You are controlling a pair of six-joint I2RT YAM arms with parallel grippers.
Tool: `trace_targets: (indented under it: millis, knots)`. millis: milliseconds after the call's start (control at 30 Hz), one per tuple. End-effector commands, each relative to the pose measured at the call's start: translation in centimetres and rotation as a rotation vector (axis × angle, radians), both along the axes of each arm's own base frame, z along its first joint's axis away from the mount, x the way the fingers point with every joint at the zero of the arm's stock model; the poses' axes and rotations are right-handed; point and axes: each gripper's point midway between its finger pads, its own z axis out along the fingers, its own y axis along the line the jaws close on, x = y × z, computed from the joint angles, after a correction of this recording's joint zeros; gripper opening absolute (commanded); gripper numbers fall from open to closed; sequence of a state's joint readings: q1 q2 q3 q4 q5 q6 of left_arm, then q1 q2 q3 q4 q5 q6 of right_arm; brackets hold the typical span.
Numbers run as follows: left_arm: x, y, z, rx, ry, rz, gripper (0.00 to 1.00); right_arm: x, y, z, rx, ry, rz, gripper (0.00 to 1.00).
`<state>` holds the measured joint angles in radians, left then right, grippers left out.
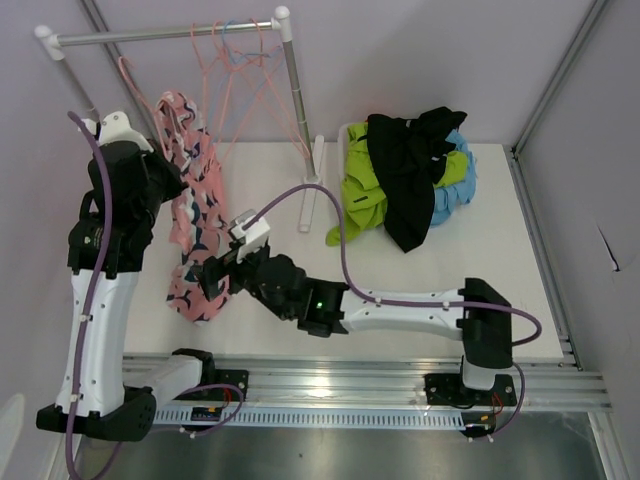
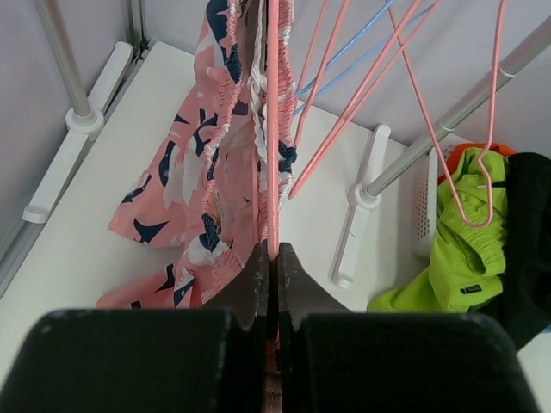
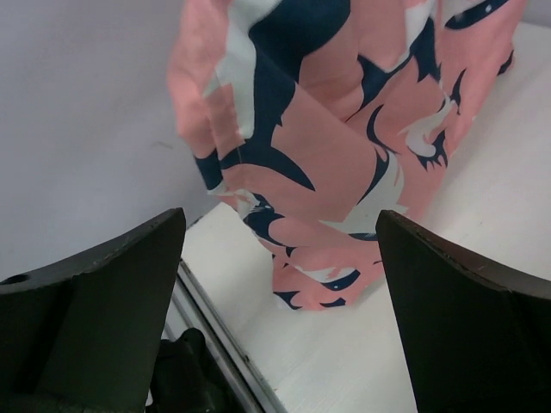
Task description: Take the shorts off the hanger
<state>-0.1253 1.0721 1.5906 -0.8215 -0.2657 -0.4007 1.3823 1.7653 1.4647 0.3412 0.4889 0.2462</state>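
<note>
The pink shorts (image 1: 195,215) with dark-blue shapes hang on a pink hanger (image 2: 273,129); their lower hem hangs above the white table. My left gripper (image 2: 274,258) is shut on the hanger's thin bar, with the shorts (image 2: 194,181) draped just beyond and left of it. In the top view the left gripper (image 1: 165,172) sits at the shorts' upper left. My right gripper (image 1: 212,275) stands open low beside the hem. In the right wrist view the shorts (image 3: 318,129) hang in front of the right gripper (image 3: 280,219), with no cloth between its fingers.
A clothes rack (image 1: 290,90) stands at the back with several empty pink and blue hangers (image 1: 245,60) on its rail. Its foot (image 1: 315,185) lies on the table. At the right, a white basket (image 1: 350,130) holds a pile of lime green (image 1: 365,190), black (image 1: 405,170) and light blue shorts.
</note>
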Motion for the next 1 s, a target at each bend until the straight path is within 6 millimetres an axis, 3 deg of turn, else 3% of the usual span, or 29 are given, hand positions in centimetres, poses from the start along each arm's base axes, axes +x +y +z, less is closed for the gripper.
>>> trace_targets:
  millis: [0, 300, 333, 400, 433, 500, 533, 567, 633, 700, 733, 767, 833, 867, 967]
  knots:
    - [-0.9, -1.1, 2.7, -0.044, -0.085, -0.050, 0.00, 0.1, 1.8, 1.8, 0.058, -0.013, -0.019, 0.99]
    - [-3.0, -1.4, 3.6, -0.048, -0.103, -0.090, 0.00, 2.1, 3.2, 1.6, 0.119, -0.054, -0.153, 0.99]
    - [-3.2, -1.5, 3.8, -0.052, -0.107, -0.097, 0.00, 2.1, 3.8, 0.9, 0.112, -0.055, -0.150, 0.98]
    - [-3.4, -1.8, 3.8, -0.061, -0.110, -0.111, 0.00, 1.9, 4.3, 0.7, 0.109, -0.056, -0.133, 0.80]
    - [-3.6, -1.8, 4.0, -0.063, -0.116, -0.112, 0.00, 1.8, 4.6, 0.1, 0.098, -0.052, -0.124, 0.52]
    - [-3.8, -1.8, 4.2, -0.063, -0.124, -0.111, 0.00, 1.6, 4.9, -1.2, 0.075, -0.042, -0.108, 0.18]
    - [-3.8, -1.7, 4.3, -0.063, -0.127, -0.109, 0.00, 1.2, 5.0, -2.1, 0.062, -0.024, -0.105, 0.05]
    - [-3.9, -1.7, 4.5, -0.063, -0.132, -0.108, 0.00, 1.0, 4.9, -2.4, 0.058, -0.013, -0.106, 0.00]
    - [-4.0, -1.6, 5.0, -0.058, -0.145, -0.103, 0.00, -0.2, 4.7, -4.9, 0.018, 0.018, -0.086, 0.00]
    - [-3.9, -1.1, 6.1, -0.036, -0.167, -0.086, 0.00, -1.7, 4.0, -6.0, -0.004, 0.029, -0.067, 0.00]
    - [-3.9, -0.8, 6.2, -0.023, -0.165, -0.073, 0.00, -3.6, 3.6, -8.4, -0.056, 0.032, -0.047, 0.00]
    - [-3.7, -0.5, 6.4, -0.013, -0.163, -0.059, 0.00, -4.4, 3.1, -9.4, -0.080, 0.034, -0.044, 0.00]
    - [-3.7, 0.3, 7.4, 0.020, -0.178, -0.023, 0.00, -5.8, 1.7, -10.5, -0.111, 0.038, -0.060, 0.00]
    - [-3.6, 0.6, 7.6, 0.030, -0.180, -0.010, 0.00, -7.5, 0.9, -12.5, -0.149, 0.049, -0.043, 0.00]
    - [-3.3, 1.2, 8.7, 0.057, -0.198, 0.017, 0.00, -8.8, -1.1, -14.8, -0.181, 0.092, -0.073, 0.00]
